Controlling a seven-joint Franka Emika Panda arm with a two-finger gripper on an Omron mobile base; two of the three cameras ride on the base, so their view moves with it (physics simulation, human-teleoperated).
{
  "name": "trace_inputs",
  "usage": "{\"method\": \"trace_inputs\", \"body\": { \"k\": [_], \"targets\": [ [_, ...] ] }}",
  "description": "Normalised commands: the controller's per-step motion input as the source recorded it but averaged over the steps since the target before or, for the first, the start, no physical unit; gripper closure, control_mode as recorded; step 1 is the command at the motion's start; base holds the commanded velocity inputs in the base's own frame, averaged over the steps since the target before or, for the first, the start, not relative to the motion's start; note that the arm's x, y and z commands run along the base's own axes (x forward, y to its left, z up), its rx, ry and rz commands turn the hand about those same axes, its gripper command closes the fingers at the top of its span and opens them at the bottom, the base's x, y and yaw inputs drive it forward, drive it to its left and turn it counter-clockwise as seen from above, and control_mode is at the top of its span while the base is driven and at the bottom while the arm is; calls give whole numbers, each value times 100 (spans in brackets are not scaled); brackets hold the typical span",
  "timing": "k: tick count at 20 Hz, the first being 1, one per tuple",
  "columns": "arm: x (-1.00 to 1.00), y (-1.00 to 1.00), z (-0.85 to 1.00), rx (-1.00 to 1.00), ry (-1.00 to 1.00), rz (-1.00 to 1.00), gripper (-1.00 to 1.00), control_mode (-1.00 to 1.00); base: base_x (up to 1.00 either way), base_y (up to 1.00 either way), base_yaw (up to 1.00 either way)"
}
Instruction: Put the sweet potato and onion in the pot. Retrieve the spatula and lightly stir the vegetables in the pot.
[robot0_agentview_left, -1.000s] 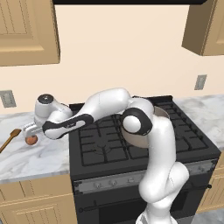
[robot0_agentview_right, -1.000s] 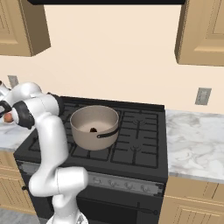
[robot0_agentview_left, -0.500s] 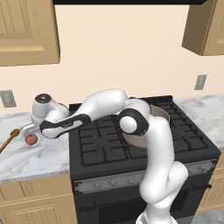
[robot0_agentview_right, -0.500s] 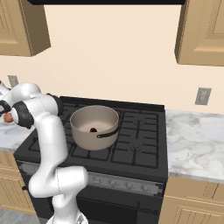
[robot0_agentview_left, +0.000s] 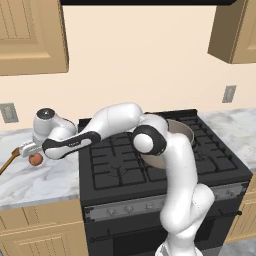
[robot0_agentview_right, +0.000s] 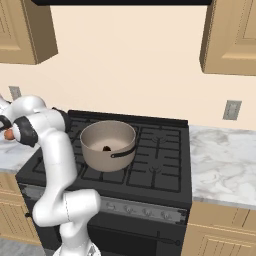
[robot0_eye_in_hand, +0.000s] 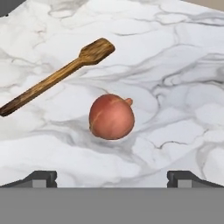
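I have the hand (robot0_eye_in_hand: 112, 177) spread wide, gripping nothing, hanging over the marble table (robot0_eye_in_hand: 175, 65) left of the stove (robot0_agentview_left: 165, 160). In the hand view its two dark fingertips (robot0_eye_in_hand: 41, 177) stand far apart at the bottom edge, and the onion (robot0_eye_in_hand: 112, 116) lies on the table just ahead of them, centred in the gap between them and clear of both. The onion's small stub points up and to the right in that view.

Beyond the onion and off to the hand's left lies the spatula (robot0_eye_in_hand: 57, 76), flat on the table, blade toward the upper middle of the hand view, handle running down-left. It is near the onion but not touching it.

From the left base view the arm reaches far left and low, with the hand (robot0_agentview_left: 27, 149) right above the onion (robot0_agentview_left: 35, 159).

The pot (robot0_agentview_right: 108, 145) stands on the stove, well away from the hand. A small dark lump, the sweet potato (robot0_agentview_right: 107, 148), lies inside it.
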Motion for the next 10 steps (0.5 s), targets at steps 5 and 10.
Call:
{"method": "trace_inputs", "body": {
  "k": [5,10],
  "targets": [
    [6,20,-6,0,0,0,-100,-100,0,0,0],
    [13,20,-1,0,1,0,-100,-100,0,0,0]
  ]
}}
